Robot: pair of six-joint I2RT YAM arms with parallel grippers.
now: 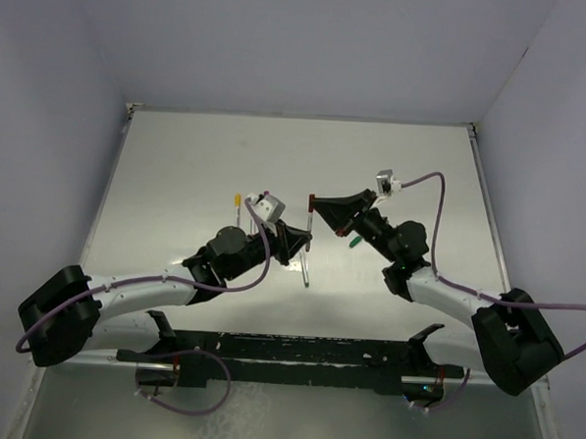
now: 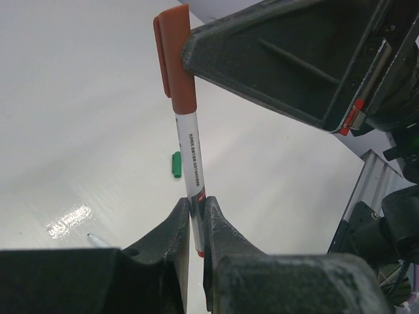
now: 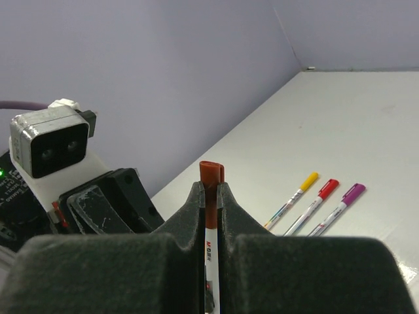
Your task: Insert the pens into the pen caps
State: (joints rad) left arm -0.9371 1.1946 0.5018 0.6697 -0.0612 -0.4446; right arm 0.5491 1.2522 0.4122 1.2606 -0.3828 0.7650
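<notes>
1. Pen (image 2: pixel 190 154): white barrel, print too small to read, held upright above the table (image 1: pixel 177 174) near its middle. A red cap (image 3: pixel 211 174) sits on its upper end; how deeply it is seated cannot be told.
2. Left gripper (image 2: pixel 196 204): clamped on the lower barrel, the pen's bottom end partly hidden between its fingers.
3. Right gripper (image 3: pixel 210 190): clamped on the red cap.
4. Green cap (image 2: pixel 175 163): loose on the table, at 3 o'clock of the pen in the top view.
5. 3 capped pens, side by side at 10 o'clock: yellow-capped pen (image 3: pixel 292 199), red-capped pen (image 3: pixel 317 199), purple-capped pen (image 3: pixel 340 204). From above, only the yellow shows clearly.
</notes>
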